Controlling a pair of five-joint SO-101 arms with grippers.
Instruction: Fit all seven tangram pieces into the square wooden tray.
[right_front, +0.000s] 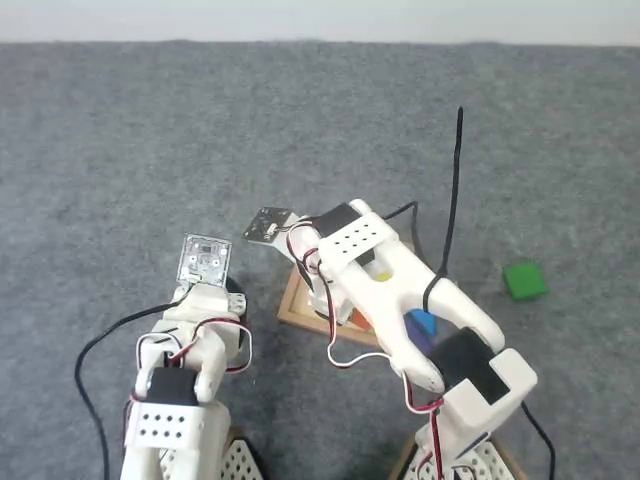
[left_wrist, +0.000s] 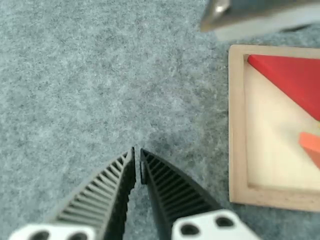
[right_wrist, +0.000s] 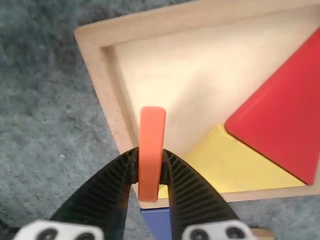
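**Operator:** What did the high view give me?

**Observer:** Your left arm (right_front: 205, 300) sat over the grey counter (right_front: 150, 150), just beside the square wooden tray (right_front: 290, 305). Your right arm (right_front: 400, 280) lay across the tray and covered most of it. A blue piece (right_front: 420, 322) peeked out beside that arm. A green piece (right_front: 524, 280) lay on the counter, well apart from the tray, on the right arm's side.

**Operator:** And the left wrist view?

**Observer:** Your left jaws were drawn together almost to the tips, with only a hairline slit between them and nothing held. They hung over bare counter, near the tray (left_wrist: 237, 125) but apart from it. Inside the tray you had the red triangle (left_wrist: 295, 75) lying flat in a corner against the wall. A bit of the orange piece (left_wrist: 310, 145) showed at the picture's edge.

**Operator:** The right wrist view?

**Observer:** Your right jaws were clamped on the orange piece (right_wrist: 151, 145). It stood on edge between them, with its thin side facing the camera. You held it over the tray's wall (right_wrist: 95, 60), not far from a corner, and I could not tell whether it touched the wood. The yellow piece (right_wrist: 220, 165) lay flat in the tray against the wall, touching the red triangle (right_wrist: 280, 120) beside it. Much of the tray floor next to them was bare wood. The blue piece (right_wrist: 157, 222) showed between your jaws, past the outer side of the wall.
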